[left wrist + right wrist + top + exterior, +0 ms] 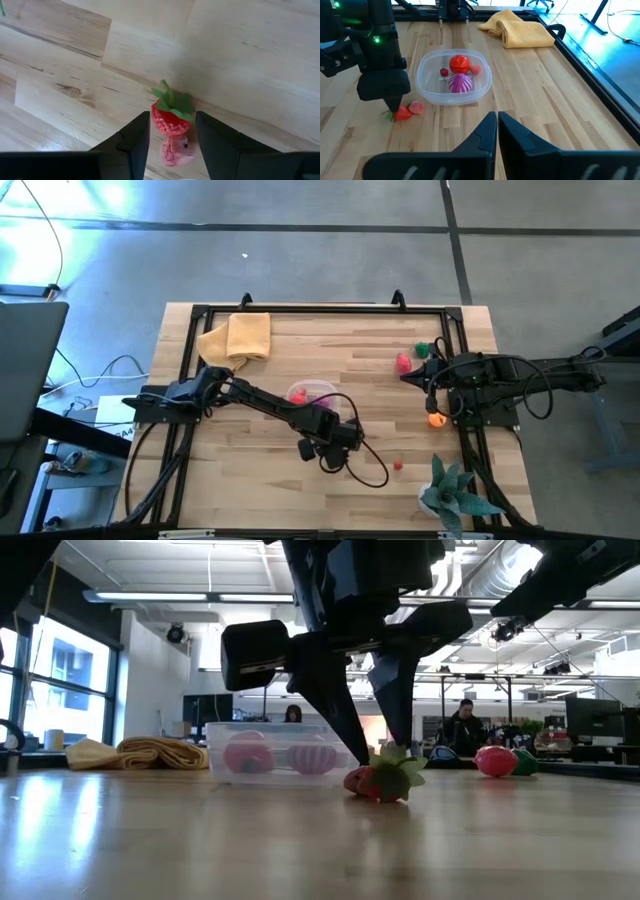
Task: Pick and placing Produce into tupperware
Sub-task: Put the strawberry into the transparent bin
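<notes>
Strawberry [171,116] sits on the surface at about five o'clock of the tupperware [454,76], just below the parted left claw [172,135] fingers, and I judge the pink piece [175,151] touching it could be dragged along; the right claw [497,131], pressed together, waits at three o'clock.

Bright, even daylight; bluish glare on the floor [60,220] in the high view; the low view's foreground desk [300,850] looks perhaps blurred.
</notes>
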Tool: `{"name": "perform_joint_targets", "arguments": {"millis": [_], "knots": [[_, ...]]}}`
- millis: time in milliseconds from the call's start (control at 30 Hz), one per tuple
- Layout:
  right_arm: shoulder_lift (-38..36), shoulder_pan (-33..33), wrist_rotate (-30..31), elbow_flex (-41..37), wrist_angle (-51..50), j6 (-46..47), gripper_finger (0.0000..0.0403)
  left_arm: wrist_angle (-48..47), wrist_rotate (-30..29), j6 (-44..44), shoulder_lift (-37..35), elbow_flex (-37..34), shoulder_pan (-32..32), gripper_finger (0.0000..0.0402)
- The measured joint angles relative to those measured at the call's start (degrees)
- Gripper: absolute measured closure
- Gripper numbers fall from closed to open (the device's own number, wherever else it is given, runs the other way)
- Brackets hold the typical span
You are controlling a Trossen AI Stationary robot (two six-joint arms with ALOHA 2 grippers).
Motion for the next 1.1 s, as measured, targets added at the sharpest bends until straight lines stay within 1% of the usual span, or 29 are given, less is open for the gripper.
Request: {"name": "perform_joint_targets", "arguments": {"millis": [533, 933, 1100], "knots": [[0.01, 0.00, 0.00, 0.00, 0.02, 0.00, 0.0394, 1.60, -1.09, -0.04, -0.04, 0.00, 0.09, 0.0254], [0.00, 0.00, 0.02, 0.00, 0.02, 0.00, 0.0394, 1.05, -1.14, -2.26, -0.07, 0.00, 0.09, 0.0254], [0.00, 0.00, 0.00, 0.00, 0.02, 0.00, 0.0394, 1.01, -2.84, -3.28, -0.07, 0.00, 0.09, 0.0254]]}}
